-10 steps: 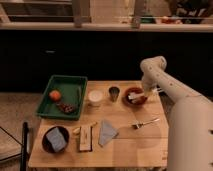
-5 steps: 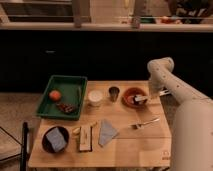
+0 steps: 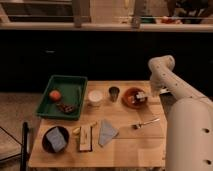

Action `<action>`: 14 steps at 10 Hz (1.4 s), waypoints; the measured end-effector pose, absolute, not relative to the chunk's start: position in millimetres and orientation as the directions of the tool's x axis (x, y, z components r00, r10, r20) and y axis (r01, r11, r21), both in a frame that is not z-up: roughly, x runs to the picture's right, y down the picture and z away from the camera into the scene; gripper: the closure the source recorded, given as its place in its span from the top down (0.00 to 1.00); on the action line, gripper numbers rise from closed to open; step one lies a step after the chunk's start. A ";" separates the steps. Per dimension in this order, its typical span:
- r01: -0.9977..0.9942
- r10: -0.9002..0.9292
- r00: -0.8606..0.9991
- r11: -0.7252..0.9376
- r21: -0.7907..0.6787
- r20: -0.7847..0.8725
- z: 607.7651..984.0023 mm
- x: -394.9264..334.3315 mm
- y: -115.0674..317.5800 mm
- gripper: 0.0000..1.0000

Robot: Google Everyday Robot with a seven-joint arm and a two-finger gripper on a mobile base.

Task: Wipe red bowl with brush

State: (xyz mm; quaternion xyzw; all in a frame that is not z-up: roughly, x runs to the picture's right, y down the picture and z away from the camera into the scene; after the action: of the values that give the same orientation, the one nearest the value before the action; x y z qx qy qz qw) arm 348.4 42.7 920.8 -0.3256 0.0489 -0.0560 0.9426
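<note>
One white robot arm (image 3: 172, 86) reaches over a wooden bench (image 3: 127, 147), its gripper (image 3: 142, 95) low above the right-hand part of the one red bowl (image 3: 127, 98), seen from where I stand facing the bench. Whether the jaws are wide or narrow, I cannot tell. The brush (image 3: 145, 93) shows only as a small pale-and-dark shape right at the jaws, over the bowl's inside; whether it touches the bowl I cannot tell.

Two cups stand to the left of the jaws: one small dark cup (image 3: 114, 93) just beside the red bowl, and one white cup (image 3: 95, 97) next to it, farther from the jaws. One silver fork (image 3: 146, 123) lies nearer to me than the jaws, apart from the red bowl.

Well apart from the jaws, at the far left, sits one green tray (image 3: 52, 84) holding one orange fruit (image 3: 55, 94) and one dark item (image 3: 66, 106) that I cannot make out. Nearer to me and left of the jaws lie one blue-grey cloth (image 3: 107, 132), one tan wooden block (image 3: 86, 138) with a dark stripe, and one small yellow piece (image 3: 76, 131) just beside the block. One black bowl (image 3: 46, 143), farthest from the jaws at the near left corner, holds one blue-grey object (image 3: 57, 138).
</note>
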 end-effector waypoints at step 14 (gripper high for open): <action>0.204 -0.186 0.979 0.832 -0.515 0.087 893.8 286.1 24.9 0.03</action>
State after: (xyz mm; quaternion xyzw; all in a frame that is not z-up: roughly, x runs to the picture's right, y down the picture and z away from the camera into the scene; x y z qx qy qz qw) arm 286.1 24.9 893.8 -0.2708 -0.0167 -0.1021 0.9571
